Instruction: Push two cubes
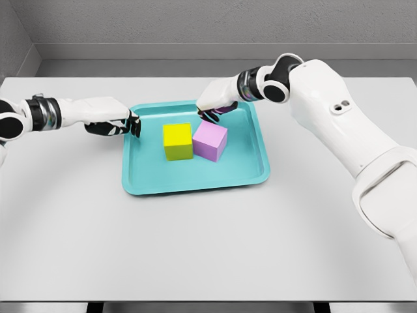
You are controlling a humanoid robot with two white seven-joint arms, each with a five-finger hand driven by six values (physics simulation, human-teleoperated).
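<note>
Yellow cube [177, 141] and purple cube [210, 141] touch mid teal tray [195, 181]. Left hand [116, 122] at nine o'clock, right hand [215, 104] at twelve, fingers curled, holding nothing. Cubes look rigid, light; push flat outer faces.

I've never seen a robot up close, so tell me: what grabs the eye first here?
A teal tray at mid-table, holding a yellow cube and a pink cube side by side. Two white arms reach in: the left hand at the tray's left rim, the right hand over its back edge, just behind the pink cube.

Bright, even overhead light, soft faint shadows, sharp throughout, no glare.
</note>
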